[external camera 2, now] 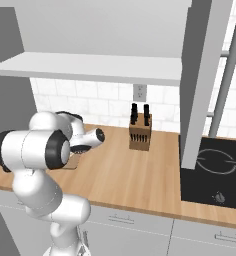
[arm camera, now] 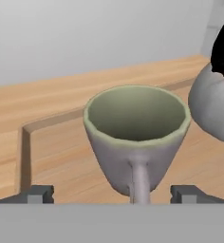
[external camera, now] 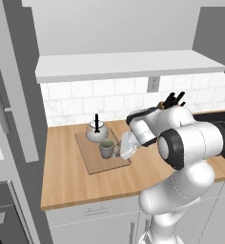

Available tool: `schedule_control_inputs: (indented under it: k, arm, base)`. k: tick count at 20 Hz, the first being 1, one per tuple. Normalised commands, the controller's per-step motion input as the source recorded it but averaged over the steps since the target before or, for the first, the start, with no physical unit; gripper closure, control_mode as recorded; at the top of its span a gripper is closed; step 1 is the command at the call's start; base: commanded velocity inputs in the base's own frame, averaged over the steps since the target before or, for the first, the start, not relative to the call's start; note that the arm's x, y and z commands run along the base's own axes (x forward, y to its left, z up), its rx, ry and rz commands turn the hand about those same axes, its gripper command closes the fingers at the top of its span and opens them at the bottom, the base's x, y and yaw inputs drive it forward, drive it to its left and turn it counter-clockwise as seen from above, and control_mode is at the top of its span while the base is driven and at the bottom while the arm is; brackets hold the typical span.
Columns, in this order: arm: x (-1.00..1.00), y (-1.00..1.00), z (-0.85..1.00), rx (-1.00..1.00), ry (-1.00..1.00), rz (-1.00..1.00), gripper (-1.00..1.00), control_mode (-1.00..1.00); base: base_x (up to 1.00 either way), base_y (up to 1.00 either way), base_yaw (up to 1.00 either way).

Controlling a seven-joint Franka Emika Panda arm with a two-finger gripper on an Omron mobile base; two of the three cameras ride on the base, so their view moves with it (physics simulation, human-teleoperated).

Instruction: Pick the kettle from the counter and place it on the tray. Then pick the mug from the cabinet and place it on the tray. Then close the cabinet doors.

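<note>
Here, the mug stands upright on the tray, its greenish inside showing and its handle turned toward the gripper. In the hand view the gripper's two dark fingertips stand wide apart at either side of the mug's handle, jaws spread and clear of the mug, so nothing is held. The kettle sits on the same tray just beside the mug, at about 11 o'clock from it in the left base view, black arched handle up. The tray lies flat on the counter, toward its left end, below the white tiled wall. In the right base view a knife block stands well apart, at 3 o'clock from the arm, with a black cooktop farther right. A wall outlet sits at 1 o'clock from the kettle.
</note>
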Motion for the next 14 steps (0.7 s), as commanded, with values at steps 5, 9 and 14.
schedule_control_inputs:
  k: [5, 9, 14]
  arm:
    - [-0.31, -0.09, 0.40, 0.01, -0.12, 0.04, -1.00, -1.00]
    - [-0.26, -0.01, 0.72, 0.04, -0.11, 0.00, -1.00, -1.00]
    - [-0.34, 0.00, 0.73, 0.03, -0.03, -0.02, -1.00, -1.00]
  base:
    - [0.00, 0.00, 0.00]
    - [0.00, 0.00, 0.00]
    - [0.00, 0.00, 0.00]
